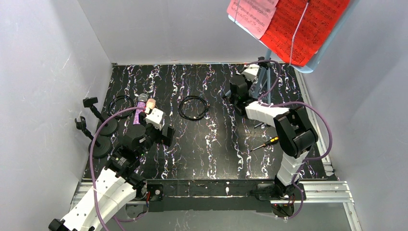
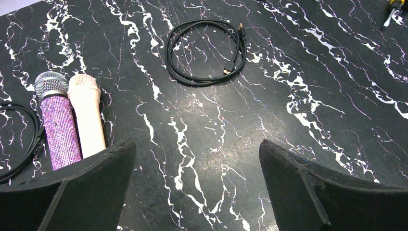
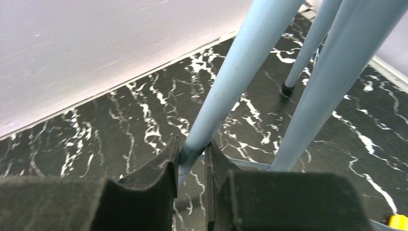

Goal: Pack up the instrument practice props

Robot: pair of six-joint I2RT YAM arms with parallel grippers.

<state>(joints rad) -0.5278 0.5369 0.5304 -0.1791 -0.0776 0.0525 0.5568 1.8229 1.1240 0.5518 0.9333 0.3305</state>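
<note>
The right gripper is clenching on a blue stand leg, low down, with a pad pressed on either side of the tube. That leg belongs to the music stand at the far right of the table. Up on its tray the red sheet-music pages and a pink page are sitting high over the back corner.

Those pages look thin and floppy, quick to crease or tear, so an edge pinch with little squeeze seems wise. A pale line is crossing the red sheets, perhaps a cord holding them down. The stand looks top-heavy and its painted tube smooth, so it may slide or tip.

Over on the left, the left gripper is hanging released, fingers spread wide over bare marble. The purple glitter microphone and the cream microphone are lying touching, side by side, just beside its left finger. Both look rigid and round, so likely to roll. The mid-handle is the place to hold, across the body, and the glitter should give grip.

Two black mic posts are standing near the left wall. A coiled black cable is lying ahead, another loop is crowding the purple mic, and a screwdriver is resting near the right arm.
</note>
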